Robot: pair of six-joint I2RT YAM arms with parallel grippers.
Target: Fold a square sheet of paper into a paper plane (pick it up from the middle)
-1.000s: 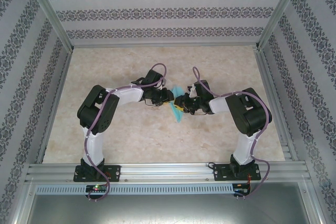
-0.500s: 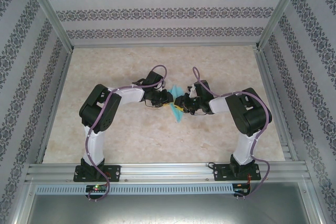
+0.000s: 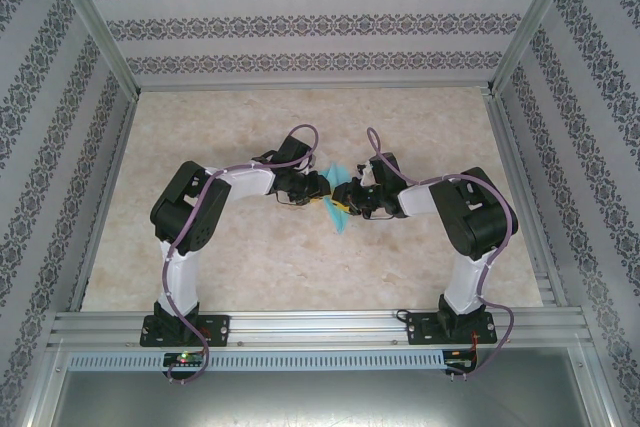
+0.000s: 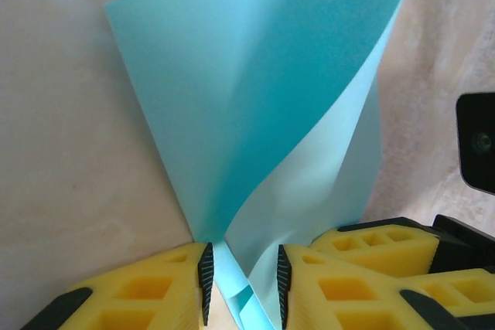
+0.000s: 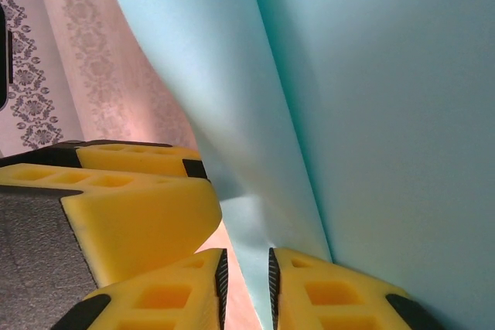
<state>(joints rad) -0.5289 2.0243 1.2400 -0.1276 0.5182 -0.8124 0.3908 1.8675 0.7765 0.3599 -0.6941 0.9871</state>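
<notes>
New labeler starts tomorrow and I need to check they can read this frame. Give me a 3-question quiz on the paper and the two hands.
1. True or false: the square sheet of paper lies flat on the table.
2. Pick one. In the top view the paper sits: A) between the left hand and the right hand; B) at the table's left edge; C) at the table's far edge.
3. Fill in: both hands' fingers are ___ with black pads.
Key: 1 false, it stands curled, its lower end between the fingers. 2 A. 3 yellow.
</notes>
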